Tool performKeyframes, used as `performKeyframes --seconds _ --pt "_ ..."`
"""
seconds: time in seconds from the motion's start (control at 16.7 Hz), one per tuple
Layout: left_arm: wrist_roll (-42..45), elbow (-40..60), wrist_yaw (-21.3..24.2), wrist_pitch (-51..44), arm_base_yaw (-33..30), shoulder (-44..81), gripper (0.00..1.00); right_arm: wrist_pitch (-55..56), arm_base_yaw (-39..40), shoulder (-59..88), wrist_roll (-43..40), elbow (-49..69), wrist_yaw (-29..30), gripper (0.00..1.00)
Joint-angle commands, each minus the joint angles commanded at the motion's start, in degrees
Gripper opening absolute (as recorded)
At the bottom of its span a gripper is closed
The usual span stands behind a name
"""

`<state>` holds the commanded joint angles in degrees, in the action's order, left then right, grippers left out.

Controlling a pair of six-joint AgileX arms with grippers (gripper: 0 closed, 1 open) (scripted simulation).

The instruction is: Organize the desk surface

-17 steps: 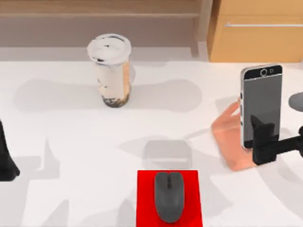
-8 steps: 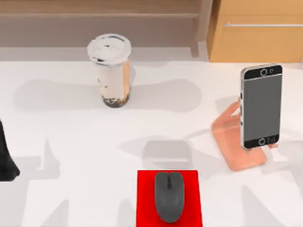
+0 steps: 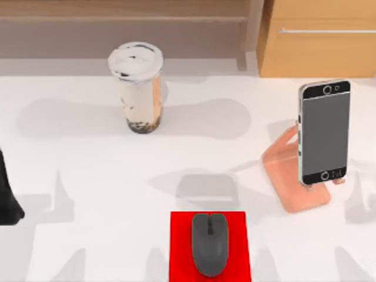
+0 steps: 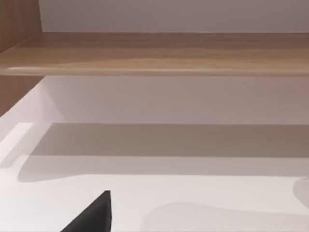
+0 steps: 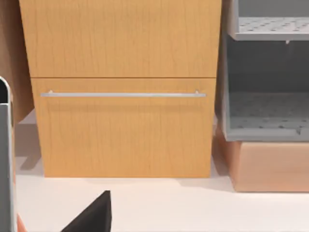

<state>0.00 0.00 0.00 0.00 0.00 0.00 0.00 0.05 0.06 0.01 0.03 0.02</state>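
The phone (image 3: pixel 324 132) leans upright on its pink stand (image 3: pixel 294 182) at the right of the desk surface (image 3: pixel 88 176), mouse (image 3: pixel 209 243) squared on the red mat (image 3: pixel 181 247), cup (image 3: pixel 140 88) standing apart, while the left arm (image 3: pixel 7 200) sits parked at the left edge, and I cannot tell its grip.

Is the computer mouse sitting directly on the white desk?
No, the mouse lies on the red mat, which lies on the desk.
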Motion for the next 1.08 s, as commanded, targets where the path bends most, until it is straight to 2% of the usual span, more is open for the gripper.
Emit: performKeyframes --seconds 0.36,0.54,0.78,1.08 --pt "0.0 0.0 -0.2 0.3 -0.2 0.5 1.00 0.0 0.0 -0.1 0.0 0.0 0.0 1.00" --pt "-0.2 -0.2 -2.0 2.9 -2.6 5.5 1.00 0.0 0.0 -0.1 0.0 0.0 0.0 1.00" --pt "-0.6 0.0 -6.1 10.3 -9.2 19.6 1.00 0.0 0.0 -0.1 0.0 0.0 0.0 1.00" --pt "-1.1 2.4 -12.8 24.6 -19.7 44.9 1.00 0.0 0.0 -0.1 0.0 0.0 0.0 1.00"
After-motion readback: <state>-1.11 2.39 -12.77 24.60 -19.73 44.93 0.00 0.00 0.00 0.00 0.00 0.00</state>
